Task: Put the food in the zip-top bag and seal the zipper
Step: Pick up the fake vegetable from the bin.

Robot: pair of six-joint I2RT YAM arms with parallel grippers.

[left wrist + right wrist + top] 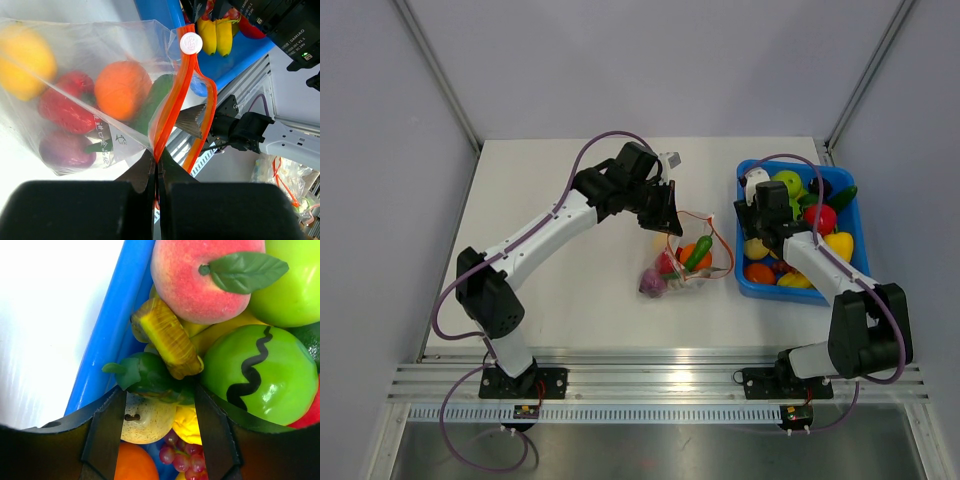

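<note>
The zip-top bag [682, 262] hangs from my left gripper [665, 215], and its filled end lies on the counter [570, 300], on the base side of that gripper. In the left wrist view, the left gripper is fully closed and pinches the bag by the zipper [172, 110], right at the fingertips. Beyond the pinch the two orange strips stand apart, so the mouth is open there. The white slider [191, 43] sits at the far end of the strip, well ahead of the fingers.

Inside the bag, ahead of the gripper and to its left, I see an orange fruit [122, 90], a dark green piece [155, 97] beside it, a red one [62, 107], a yellow one [25, 62] and a purple one [65, 150].

My right gripper [160, 405] is down in the blue bin [115, 330]. Its jaws stand at a middle width, with a dark green vegetable [150, 380] between them. If they already press it, I cannot tell. Just ahead of the fingers lies a yellow corn-like piece [167, 337], and further ahead a peach [205, 280]. To the right is a green ball with a black wavy stripe [260, 375]. Under the fingers are a pale pear [147, 422] and some grapes [180, 457].
</note>
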